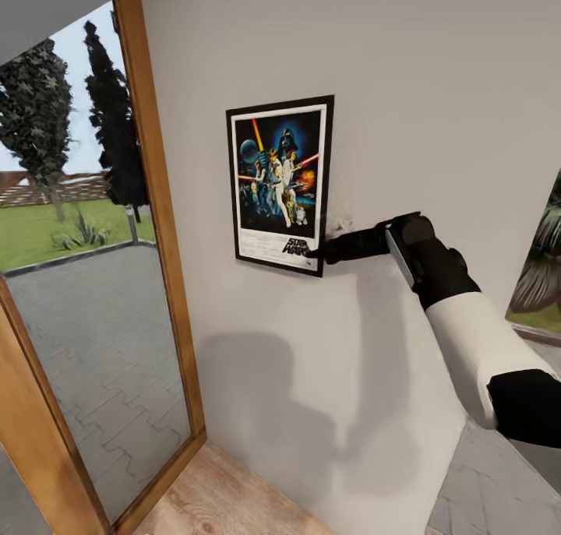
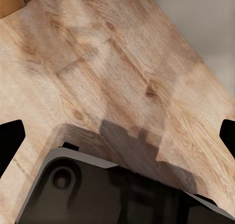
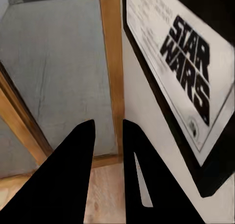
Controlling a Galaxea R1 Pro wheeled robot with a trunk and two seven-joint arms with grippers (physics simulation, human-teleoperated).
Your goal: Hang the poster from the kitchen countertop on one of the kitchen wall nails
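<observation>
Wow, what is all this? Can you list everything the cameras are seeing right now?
poster: one, black frame, white border, colourful figures, flat against the wall
wall: one, pale grey, ahead
glass door: one, wooden frame, left of the poster; trees, lawn and paving outside
floor: light wood planks, below
window: one, partly in view at the right edge, greenish
right gripper: one, black, fingers nearly together at the poster's lower right corner
right arm: one, white and black
left gripper: one, black fingertips wide apart, over the floor
</observation>
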